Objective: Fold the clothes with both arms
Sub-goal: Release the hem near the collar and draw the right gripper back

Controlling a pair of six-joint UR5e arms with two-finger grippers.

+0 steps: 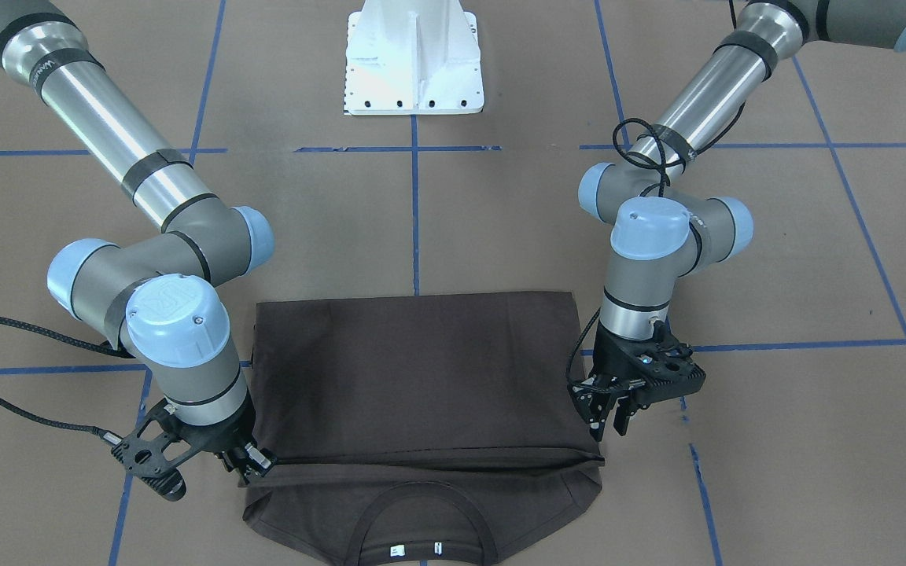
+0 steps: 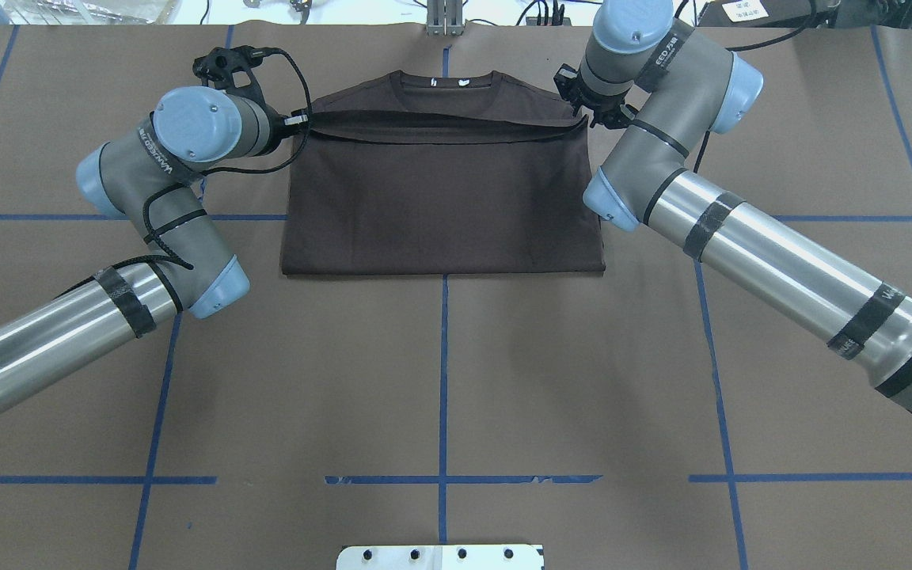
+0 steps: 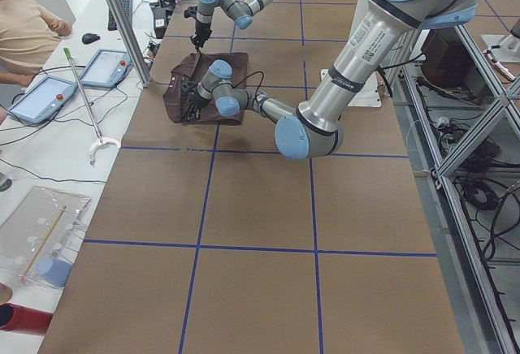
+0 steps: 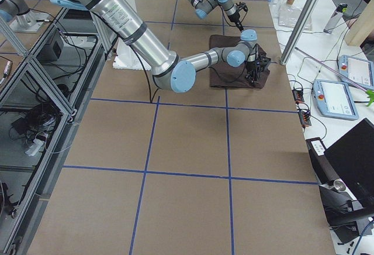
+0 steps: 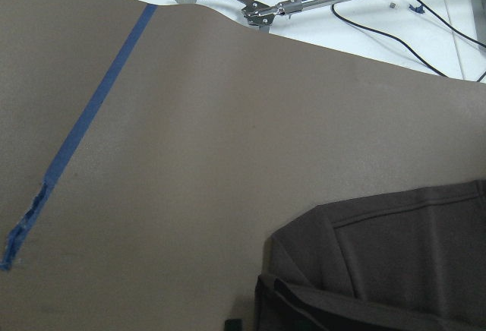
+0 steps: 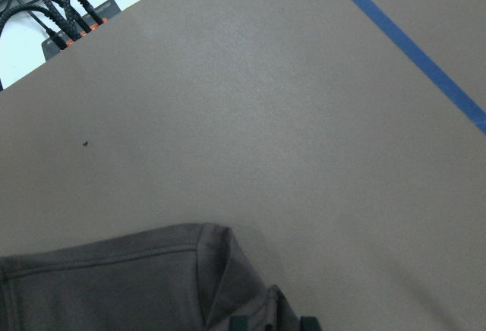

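Note:
The dark brown-grey T-shirt (image 1: pixel 421 369) lies flat at the table's far side, collar and white neck labels (image 2: pixel 446 81) away from the robot. Its lower part is folded up over the chest, and the hem (image 2: pixel 440 128) runs taut between both grippers just short of the collar. My left gripper (image 2: pixel 298 121) is opening at the hem's left corner; it also shows in the front view (image 1: pixel 609 431). My right gripper (image 2: pixel 585 119) is opening at the hem's right corner (image 1: pixel 258 464). The right wrist view shows fabric (image 6: pixel 114 285) between dark fingertips (image 6: pixel 243 322).
The white pedestal (image 1: pixel 414 63) stands at the robot's side. Blue tape lines (image 2: pixel 443 380) grid the brown table. Beyond the far edge lie cables, tablets (image 3: pixel 36 98) and a metal grabber tool (image 5: pixel 250 8). An operator (image 3: pixel 24 29) sits there.

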